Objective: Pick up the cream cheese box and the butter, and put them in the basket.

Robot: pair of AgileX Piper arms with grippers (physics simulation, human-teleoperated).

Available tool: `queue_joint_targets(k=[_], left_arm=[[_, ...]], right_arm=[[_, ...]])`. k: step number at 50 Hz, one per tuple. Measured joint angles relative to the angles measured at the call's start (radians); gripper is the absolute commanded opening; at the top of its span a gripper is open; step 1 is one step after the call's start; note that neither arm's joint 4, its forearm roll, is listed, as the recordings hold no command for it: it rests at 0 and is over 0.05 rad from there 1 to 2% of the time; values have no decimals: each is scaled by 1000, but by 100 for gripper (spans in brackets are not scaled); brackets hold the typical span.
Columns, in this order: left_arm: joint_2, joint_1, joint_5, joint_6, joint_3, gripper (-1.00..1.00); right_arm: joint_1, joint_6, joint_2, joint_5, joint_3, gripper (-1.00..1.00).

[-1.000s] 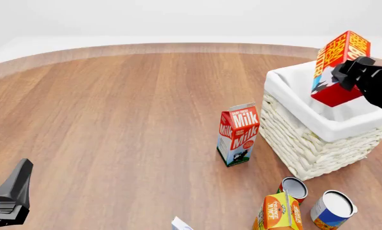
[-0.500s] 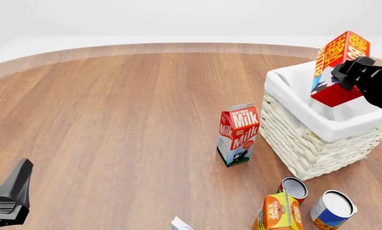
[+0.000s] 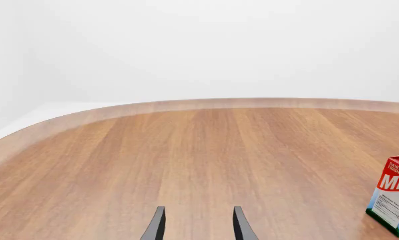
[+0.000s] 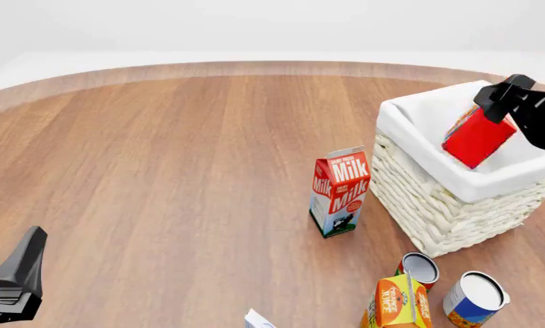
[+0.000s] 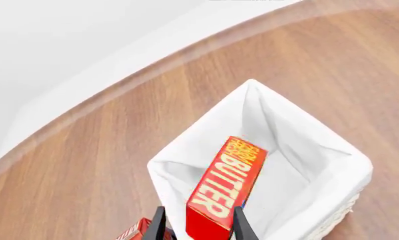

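The butter (image 4: 477, 137), a red box with yellow lettering, is tilted inside the basket (image 4: 436, 205), just below my right gripper (image 4: 494, 102). That gripper is open above the basket's far right side. In the right wrist view the butter (image 5: 226, 190) shows beyond the spread fingers of the right gripper (image 5: 198, 225), over the white cloth lining of the basket (image 5: 186, 165). Only a white corner of the cream cheese box (image 4: 257, 319) shows at the front edge. My left gripper (image 4: 18, 273) sits low at the front left, open and holding nothing, as the left wrist view of the left gripper (image 3: 198, 225) confirms.
A red milk carton (image 4: 340, 191) stands upright just left of the basket; the left wrist view catches the milk carton (image 3: 394, 200) too. An orange juice carton (image 4: 397, 304) and two cans (image 4: 420, 268) (image 4: 476, 298) crowd the front right.
The right gripper has let go of the butter, which has dropped from above the rim down into the basket. The left arm has not moved.
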Motion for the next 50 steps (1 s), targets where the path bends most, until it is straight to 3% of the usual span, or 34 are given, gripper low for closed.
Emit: queue_joint_targets(k=[31, 50], left_arm=[[0, 0, 0, 0, 0, 100], [0, 0, 0, 0, 0, 100]], right_arm=[[30, -5, -21, -11, -6, 100], [173, -73, -84, -18, -7, 100]])
